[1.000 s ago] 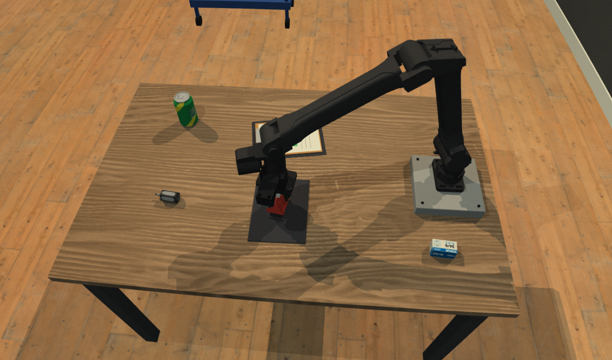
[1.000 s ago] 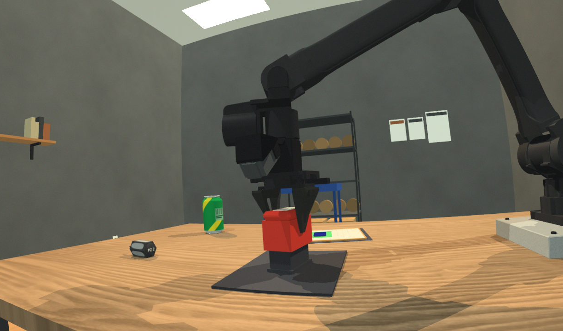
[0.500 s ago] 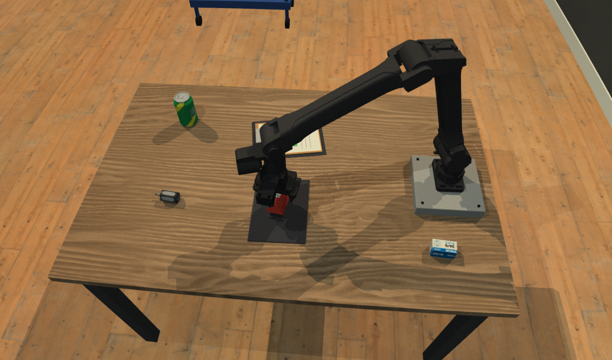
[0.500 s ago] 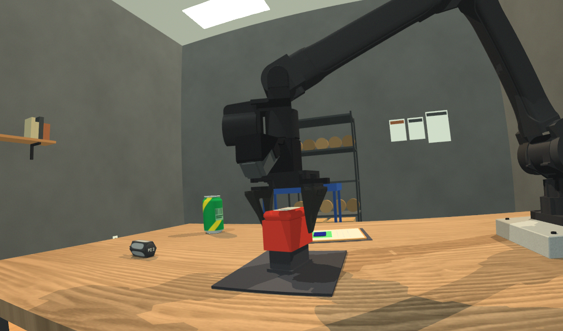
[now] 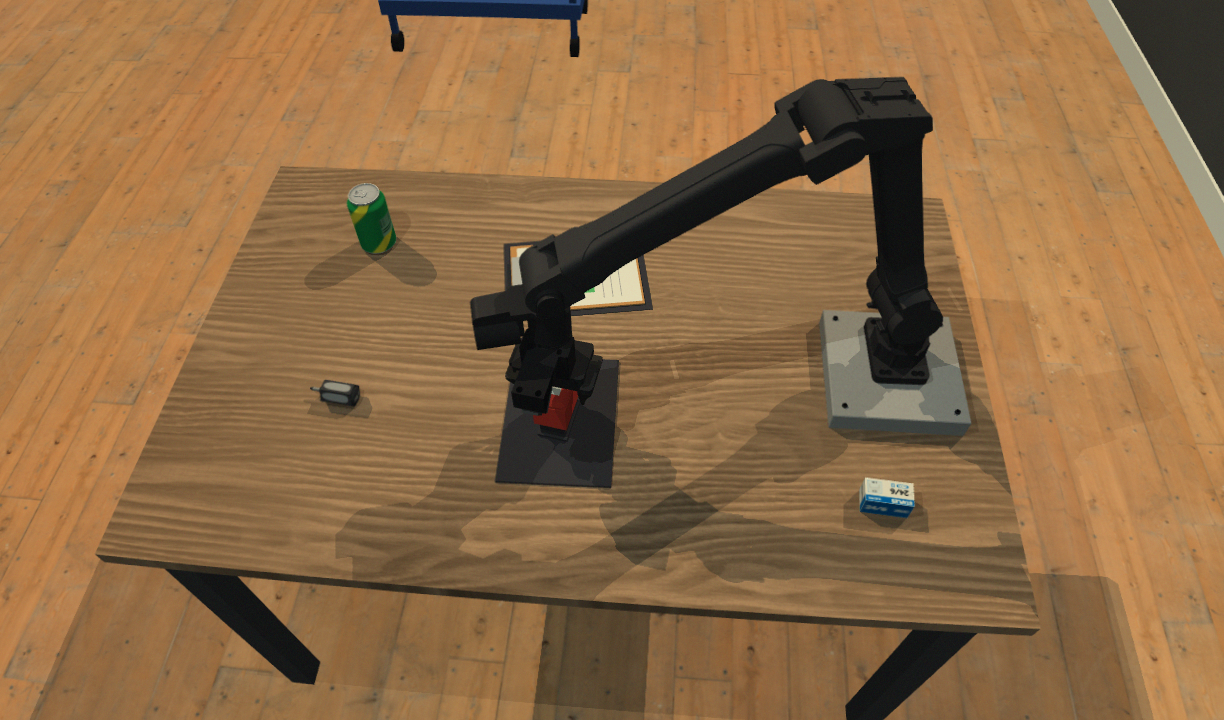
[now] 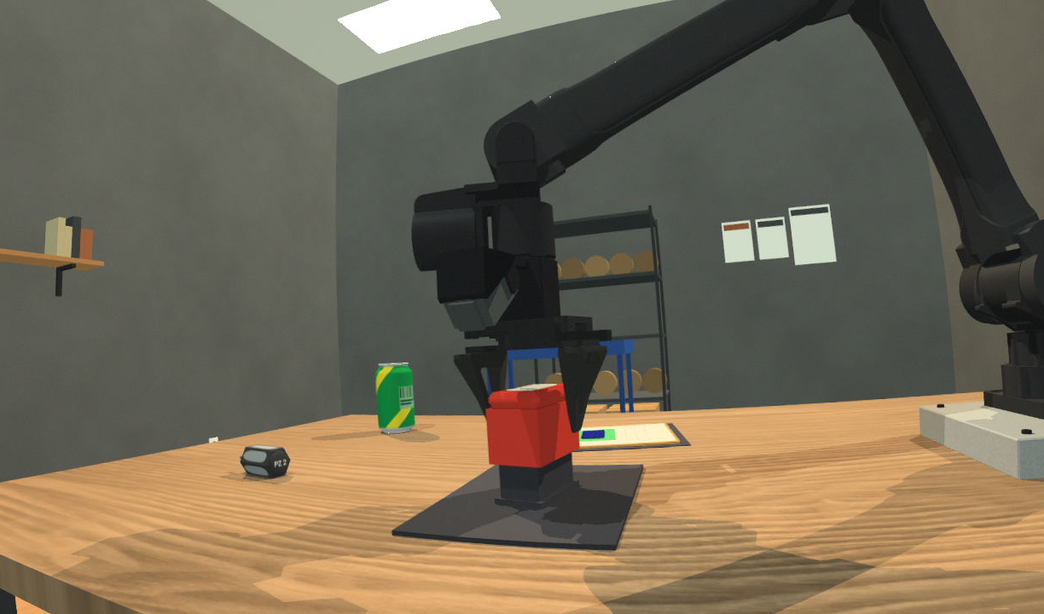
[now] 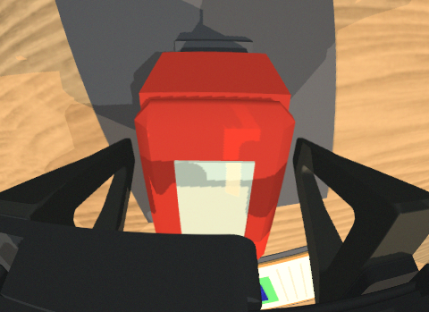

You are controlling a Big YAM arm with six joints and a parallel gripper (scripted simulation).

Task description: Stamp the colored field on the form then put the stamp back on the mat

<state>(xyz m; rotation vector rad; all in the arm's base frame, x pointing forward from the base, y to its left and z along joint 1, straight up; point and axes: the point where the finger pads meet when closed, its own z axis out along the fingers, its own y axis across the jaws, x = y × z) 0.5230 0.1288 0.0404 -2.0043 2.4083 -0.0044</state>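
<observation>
Though freed, stamp [image 6: 527, 435] upright, axis vertical

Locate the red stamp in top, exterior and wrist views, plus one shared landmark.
Top: stamp just left of centre, partly under the open gripper.
Exterior: centre frame, upright, fingers apart on either side of it.
Wrist: centre, filling the middle, white label facing the camera.
Shared landmark: the dark mat the stamp stands on, seen in all three.
</observation>
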